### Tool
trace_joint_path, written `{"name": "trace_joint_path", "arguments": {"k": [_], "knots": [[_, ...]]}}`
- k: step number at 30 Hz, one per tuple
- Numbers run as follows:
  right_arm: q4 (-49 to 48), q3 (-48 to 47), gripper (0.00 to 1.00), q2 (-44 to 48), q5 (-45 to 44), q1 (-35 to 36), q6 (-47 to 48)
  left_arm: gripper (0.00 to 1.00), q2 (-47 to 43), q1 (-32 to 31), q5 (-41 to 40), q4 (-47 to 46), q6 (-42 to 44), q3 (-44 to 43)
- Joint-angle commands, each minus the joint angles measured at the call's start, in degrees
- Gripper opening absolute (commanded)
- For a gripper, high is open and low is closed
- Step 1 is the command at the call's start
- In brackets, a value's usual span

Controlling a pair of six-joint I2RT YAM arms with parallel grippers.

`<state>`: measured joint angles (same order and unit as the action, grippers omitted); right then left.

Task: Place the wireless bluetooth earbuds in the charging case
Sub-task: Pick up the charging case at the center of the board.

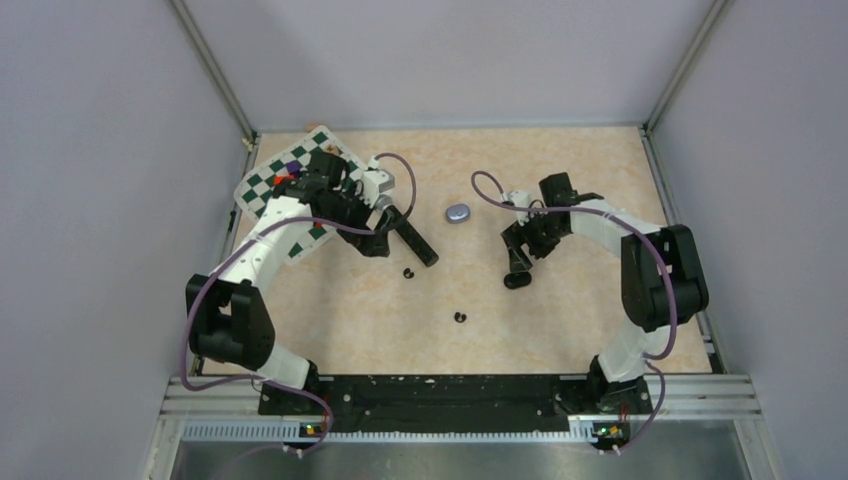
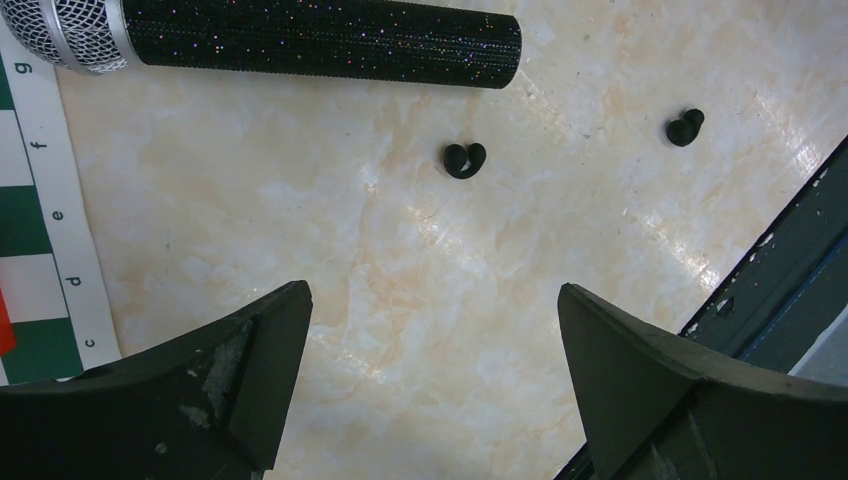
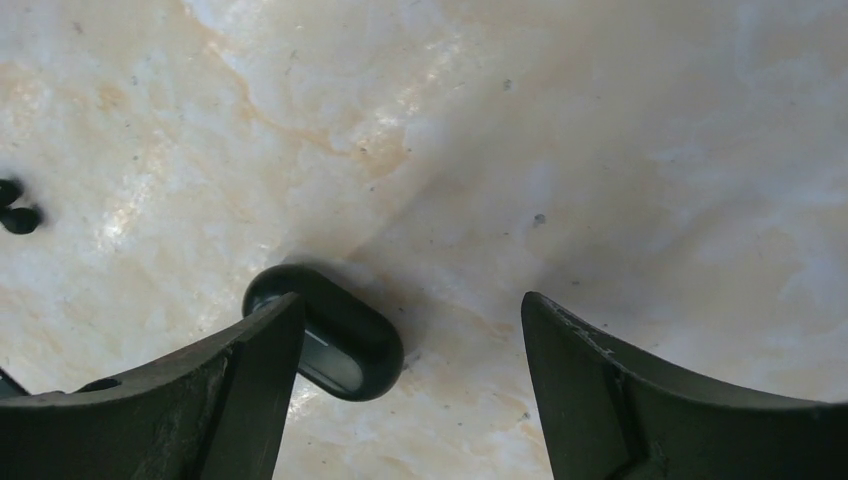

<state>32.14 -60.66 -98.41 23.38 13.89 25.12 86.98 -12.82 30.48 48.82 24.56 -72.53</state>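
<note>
Left gripper [image 2: 432,300] wide open, empty; right gripper [image 3: 412,310] same, black case [image 3: 340,345] just beside it, lid state unclear. Pinch earbud [image 2: 464,160] off-centre and you flick it away.

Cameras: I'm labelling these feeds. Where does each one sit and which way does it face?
Top external: above and behind, looking down on the table; both arms show.
Left wrist: on the left arm, looking down past its open fingers at the microphone and two black buds.
Right wrist: looking down past its open fingers at a black case.
Shared: top and left wrist both show those buds.
</note>
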Motion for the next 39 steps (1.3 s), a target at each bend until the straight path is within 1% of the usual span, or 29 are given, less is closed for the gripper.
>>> {"name": "trace_joint_path", "arguments": {"k": [1, 5, 8, 11, 13, 15, 17, 21, 26, 29, 34, 39], "knots": [[7.6, -4.4, 0.77, -1.0, 8.4, 0.3, 4.2, 0.99, -2.8, 0.2, 1.6, -0.9, -0.3, -0.8], [10.1, -4.5, 0.76, 0.2, 10.9, 0.2, 6.9, 0.99, -3.3, 0.2, 2.1, -1.0, -0.3, -0.5], [10.2, -4.2, 0.76, 2.0, 8.8, 0.3, 7.1, 0.99, -3.5, 0.3, 2.3, -1.0, -0.4, -0.4], [11.2, -3.4, 0.78, 4.9, 7.2, 0.5, 10.4, 0.99, -3.5, 0.3, 2.5, -1.0, -0.5, -0.3], [9.5, -1.0, 0.84, 7.5, 3.8, 1.7, 12.6, 0.99, -3.4, 0.2, 2.7, -1.1, -0.4, -0.3], [6.3, 2.1, 0.88, 9.0, -1.0, 3.2, 14.0, 0.99, -3.3, 0.2, 3.0, -1.1, -0.4, -0.3], [5.1, 3.1, 0.89, 8.6, -5.5, 4.6, 14.7, 0.99, -3.0, 0.2, 3.1, -1.0, -0.4, -0.3], [5.8, 3.1, 0.92, 5.1, -11.8, 7.0, 15.1, 0.99, -3.0, 0.2, 3.0, -1.1, -0.5, -0.3], [5.5, 3.8, 0.96, 4.6, -14.9, 8.1, 15.6, 0.99, -2.5, 0.2, 3.3, -1.4, -0.7, -0.2], [2.9, 4.2, 0.98, 4.7, -18.1, 8.2, 14.6, 0.99, -2.1, 0.2, 3.7, -1.3, -0.7, -0.4], [-4.7, 4.9, 0.99, 4.7, -24.6, 8.2, 11.2, 0.99, -2.2, 0.2, 4.2, -1.3, -0.7, -0.4], [-12.5, 5.5, 0.99, 5.4, -25.5, 8.2, 7.3, 0.99, -2.0, 0.2, 4.5, -1.6, -0.8, -0.2]]}}
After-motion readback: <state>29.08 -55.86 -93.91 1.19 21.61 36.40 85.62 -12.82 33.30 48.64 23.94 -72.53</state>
